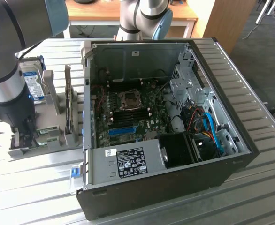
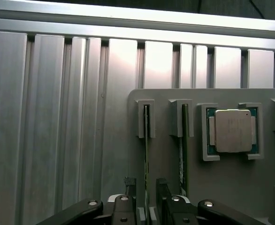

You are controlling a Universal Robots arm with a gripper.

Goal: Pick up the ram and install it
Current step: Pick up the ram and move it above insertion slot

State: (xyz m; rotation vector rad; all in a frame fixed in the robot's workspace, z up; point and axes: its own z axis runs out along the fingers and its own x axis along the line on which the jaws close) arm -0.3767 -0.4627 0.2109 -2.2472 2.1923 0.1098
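The ram (image 2: pixel 147 136) is a thin green stick standing on edge in a slot of the grey holder (image 2: pixel 168 159). My gripper (image 2: pixel 146 183) is open and straddles the ram's near end. One dark finger (image 2: pixel 130 190) stands on each side, with a small gap to the board. In the exterior view my gripper (image 1: pixel 27 133) is down at the holder's (image 1: pixel 50 123) front corner, left of the open computer case (image 1: pixel 175 187). The black memory slots (image 1: pixel 128 114) lie on the motherboard inside the case.
A look-alike green stick (image 2: pixel 185 140) stands in the neighbouring slot, and a silver processor (image 2: pixel 231 130) lies beside it. A blue-labelled hard drive (image 1: pixel 33 85) and a dark upright card (image 1: pixel 69 105) stand on the holder. The ribbed metal table (image 1: pixel 250 112) surrounds everything.
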